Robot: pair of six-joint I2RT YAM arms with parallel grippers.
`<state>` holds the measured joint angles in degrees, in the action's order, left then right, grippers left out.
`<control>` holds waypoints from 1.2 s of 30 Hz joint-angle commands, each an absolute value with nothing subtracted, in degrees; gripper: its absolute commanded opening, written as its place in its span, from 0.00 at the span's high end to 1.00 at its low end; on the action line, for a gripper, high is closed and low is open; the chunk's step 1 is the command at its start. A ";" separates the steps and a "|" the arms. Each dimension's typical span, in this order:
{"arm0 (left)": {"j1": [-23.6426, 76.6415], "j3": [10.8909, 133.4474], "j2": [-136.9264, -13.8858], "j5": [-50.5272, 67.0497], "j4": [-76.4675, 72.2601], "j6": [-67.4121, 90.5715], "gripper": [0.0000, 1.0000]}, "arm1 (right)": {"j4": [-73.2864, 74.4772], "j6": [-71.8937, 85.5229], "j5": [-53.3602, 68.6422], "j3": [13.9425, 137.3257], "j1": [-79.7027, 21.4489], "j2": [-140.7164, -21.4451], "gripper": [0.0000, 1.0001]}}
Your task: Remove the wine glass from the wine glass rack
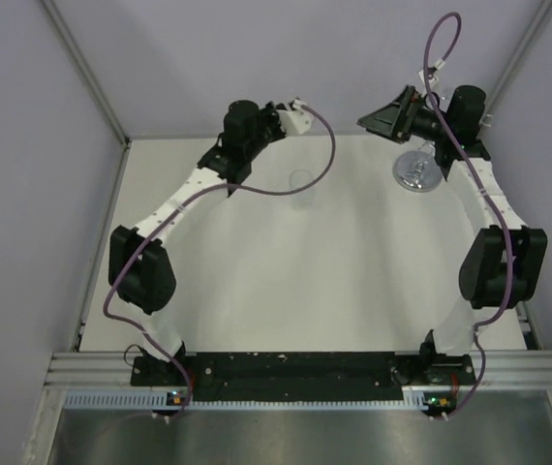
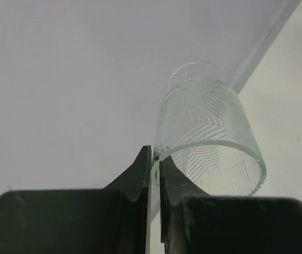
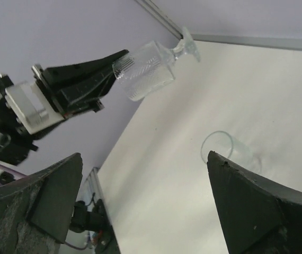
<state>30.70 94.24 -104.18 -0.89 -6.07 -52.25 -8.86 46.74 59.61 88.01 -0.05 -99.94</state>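
Observation:
The wine glass [image 2: 209, 132] has a clear bowl cut with a leaf pattern. It lies tilted in the air, its foot [image 3: 189, 42] pointing away. My left gripper [image 2: 153, 156] is shut on the rim of its bowl, one finger inside and one outside. The right wrist view shows the same grip from the side, with the wine glass [image 3: 145, 71] well above the table. The wine glass rack shows as a round shiny base [image 1: 416, 171] at the back right. My right gripper [image 3: 144, 154] is wide open with nothing between its fingers, and hangs near the rack [image 1: 387, 116].
A plain clear tumbler [image 1: 302, 184] stands on the white table [image 1: 334, 281] near the back middle, seen too in the right wrist view [image 3: 220, 145]. Purple walls close in the back and both sides. Purple cables loop off both arms.

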 commanded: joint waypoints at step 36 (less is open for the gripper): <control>23.82 124.37 -121.29 8.88 69.08 -28.83 1.00 | 14.68 7.38 19.51 83.40 4.56 -87.54 0.09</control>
<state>24.08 121.86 -120.62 10.28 69.08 -29.10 14.06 5.61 23.33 82.08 1.74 -89.41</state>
